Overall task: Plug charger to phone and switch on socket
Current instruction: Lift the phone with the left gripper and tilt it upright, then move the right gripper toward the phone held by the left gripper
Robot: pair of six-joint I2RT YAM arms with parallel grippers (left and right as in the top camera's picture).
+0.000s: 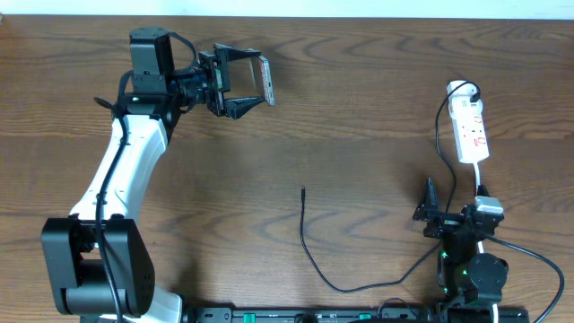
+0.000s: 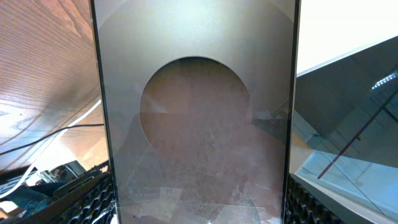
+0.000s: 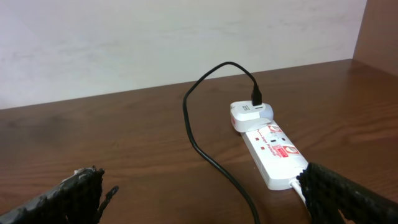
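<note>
REMOTE BENCH: My left gripper (image 1: 257, 82) clamps the phone (image 1: 265, 81) by its 2 long edges, apparently clear of the table (image 1: 359, 135), well left of the socket (image 1: 472, 133). I judge the phone stiff, slick and fragile, so the edges are the right hold. The charger (image 1: 309, 251) looks light and floppy (best pinched just behind its tip), and the tip lies left of the socket, nearer the arm bases. The right gripper (image 1: 430, 206), just short of the socket, gapes empty. No containers show; the socket's rounded end carries a white adapter (image 3: 250, 114).
</note>
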